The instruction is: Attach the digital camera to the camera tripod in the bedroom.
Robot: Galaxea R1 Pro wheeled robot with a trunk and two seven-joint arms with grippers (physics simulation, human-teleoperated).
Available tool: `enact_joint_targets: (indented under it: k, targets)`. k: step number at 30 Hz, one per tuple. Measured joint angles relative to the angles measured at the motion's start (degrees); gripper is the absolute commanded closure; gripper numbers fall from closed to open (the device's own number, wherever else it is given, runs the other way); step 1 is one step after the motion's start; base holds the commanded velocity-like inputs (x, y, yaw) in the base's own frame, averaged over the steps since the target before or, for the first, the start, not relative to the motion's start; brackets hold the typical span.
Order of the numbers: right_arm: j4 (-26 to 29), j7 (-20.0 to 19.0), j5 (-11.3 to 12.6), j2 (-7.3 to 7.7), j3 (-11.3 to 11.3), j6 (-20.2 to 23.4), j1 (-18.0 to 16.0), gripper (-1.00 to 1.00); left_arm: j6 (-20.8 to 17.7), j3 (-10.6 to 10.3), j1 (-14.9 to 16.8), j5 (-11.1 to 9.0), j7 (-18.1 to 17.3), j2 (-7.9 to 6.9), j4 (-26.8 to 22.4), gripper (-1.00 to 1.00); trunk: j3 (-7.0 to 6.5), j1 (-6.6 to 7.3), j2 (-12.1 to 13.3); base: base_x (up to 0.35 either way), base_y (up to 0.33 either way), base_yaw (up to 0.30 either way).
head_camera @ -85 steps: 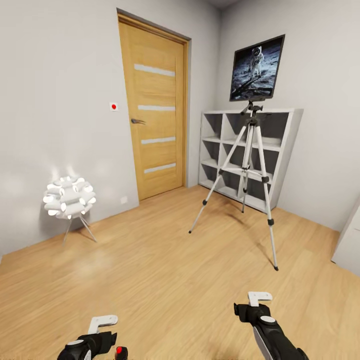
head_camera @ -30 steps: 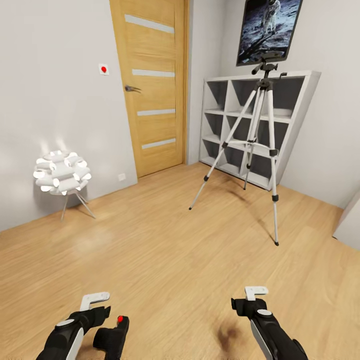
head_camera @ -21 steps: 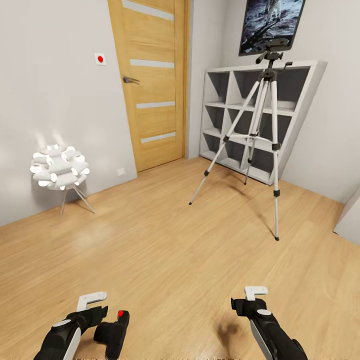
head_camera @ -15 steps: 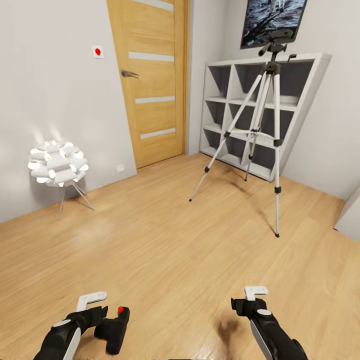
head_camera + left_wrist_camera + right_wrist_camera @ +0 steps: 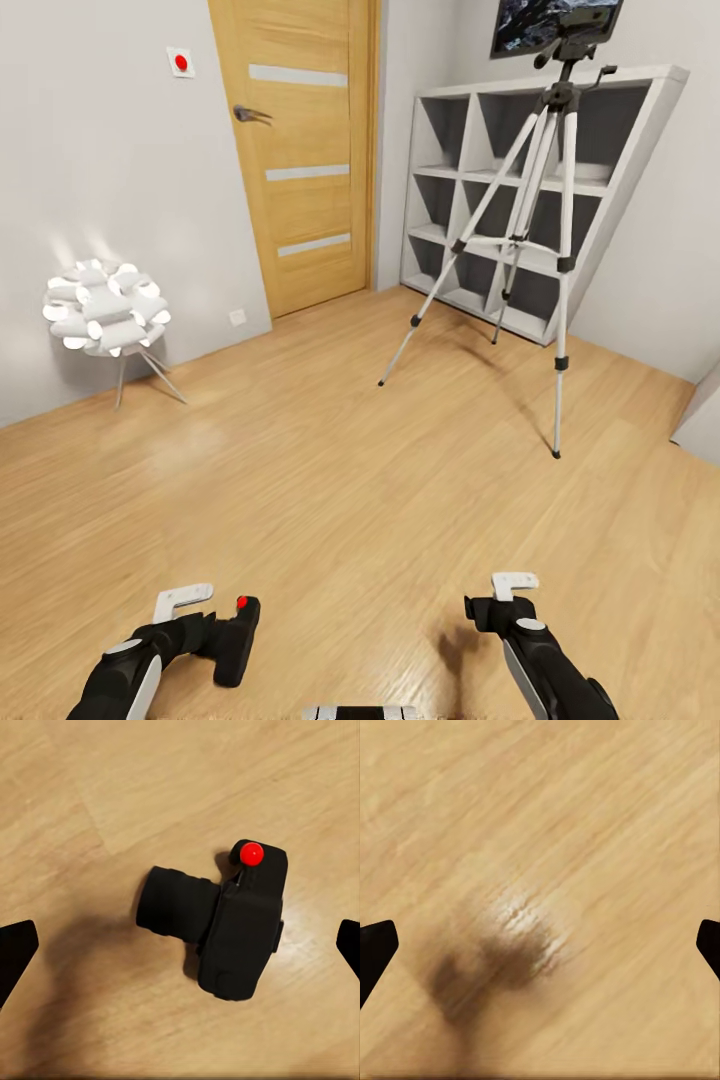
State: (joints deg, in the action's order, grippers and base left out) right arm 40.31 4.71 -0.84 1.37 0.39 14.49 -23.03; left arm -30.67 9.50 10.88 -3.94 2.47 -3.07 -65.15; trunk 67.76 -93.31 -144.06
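Note:
The digital camera, small, black and boxy with a red button, lies on the wood floor below my left gripper, which is open. In the left wrist view the camera sits between the dark finger edges, casting a shadow on the floor. The camera tripod stands ahead on the right on silver legs, its black head and pan handle up near the shelf's top. My right gripper is low at the right, open, with bare floor between its fingers.
A grey cube shelf stands behind the tripod, under a dark picture. A closed wooden door is ahead on the left. A glowing white lamp stands by the left wall. White furniture shows at the right edge.
The whole view has advanced toward the tripod and tipped down, so the tripod, shelf and door sit higher and larger. The camera has stayed on the floor, showing slightly higher beside my left gripper.

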Motion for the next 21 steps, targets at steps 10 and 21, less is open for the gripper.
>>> enact_joint_targets:
  k: [10,21]
  targets:
    - [0.0,0.0,0.0,0.05,0.0,0.6,0.0,-1.00,-0.1,-0.6,0.0,0.1,-0.1,-0.08,-0.1,-1.00,2.22,-0.26,-0.1,0.000,0.000,0.000]
    - [0.0,0.0,0.0,0.09,0.1,1.0,0.0,-1.00,-0.4,-0.7,0.0,0.2,-1.1,-0.12,0.3,-1.00,4.66,-0.54,-0.3,0.000,0.000,0.000]
